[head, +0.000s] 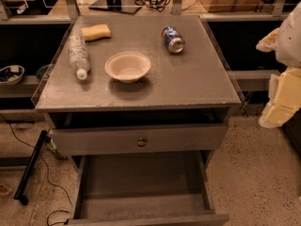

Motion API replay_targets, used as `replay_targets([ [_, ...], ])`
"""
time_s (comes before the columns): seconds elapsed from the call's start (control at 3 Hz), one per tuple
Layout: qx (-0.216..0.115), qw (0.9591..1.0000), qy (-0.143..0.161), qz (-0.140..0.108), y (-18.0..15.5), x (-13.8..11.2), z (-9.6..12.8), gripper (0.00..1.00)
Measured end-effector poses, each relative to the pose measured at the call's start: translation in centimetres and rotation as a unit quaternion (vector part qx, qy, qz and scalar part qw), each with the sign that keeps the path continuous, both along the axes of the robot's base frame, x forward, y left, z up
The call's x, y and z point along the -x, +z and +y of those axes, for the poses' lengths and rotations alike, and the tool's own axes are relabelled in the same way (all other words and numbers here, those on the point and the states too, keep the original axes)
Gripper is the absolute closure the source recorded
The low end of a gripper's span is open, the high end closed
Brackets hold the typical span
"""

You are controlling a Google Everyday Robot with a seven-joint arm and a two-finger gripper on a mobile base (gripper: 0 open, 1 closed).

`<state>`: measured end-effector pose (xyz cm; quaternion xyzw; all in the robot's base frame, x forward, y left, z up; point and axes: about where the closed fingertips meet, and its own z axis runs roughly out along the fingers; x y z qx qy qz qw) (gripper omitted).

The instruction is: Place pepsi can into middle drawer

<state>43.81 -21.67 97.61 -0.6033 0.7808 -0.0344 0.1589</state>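
Note:
The pepsi can (173, 38) is blue with a silver top and lies on its side at the back right of the grey cabinet top (197, 79). The middle drawer (141, 185) is pulled out wide below, and its flat floor is bare. My gripper (281, 98) shows as pale white and yellowish parts at the right edge of the camera view. It is beside the cabinet, well to the right of the can and apart from it. It holds nothing that I can see.
A clear plastic bottle (77, 55) lies on the cabinet top's left side, a yellow sponge (96, 32) behind it, a white bowl (127, 66) in the middle. The upper drawer's front with a round knob (141, 141) sits just above the open drawer. Cables lie on the floor at left.

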Motion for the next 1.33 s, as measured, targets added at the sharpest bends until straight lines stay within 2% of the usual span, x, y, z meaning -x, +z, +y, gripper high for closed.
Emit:
replay_targets([
  [0.33,0.0,1.0,0.0,-0.001,0.0,0.0,0.0,0.0],
  [0.67,0.001,0.9998,0.015,0.011,-0.7,-0.3,2.6,0.0],
  [1.0,0.0,0.9998,0.015,0.009,-0.7,-0.9,2.6,0.0],
  [1.33,-0.002,0.9999,0.016,0.004,-1.0,-3.0,2.5,0.0],
])
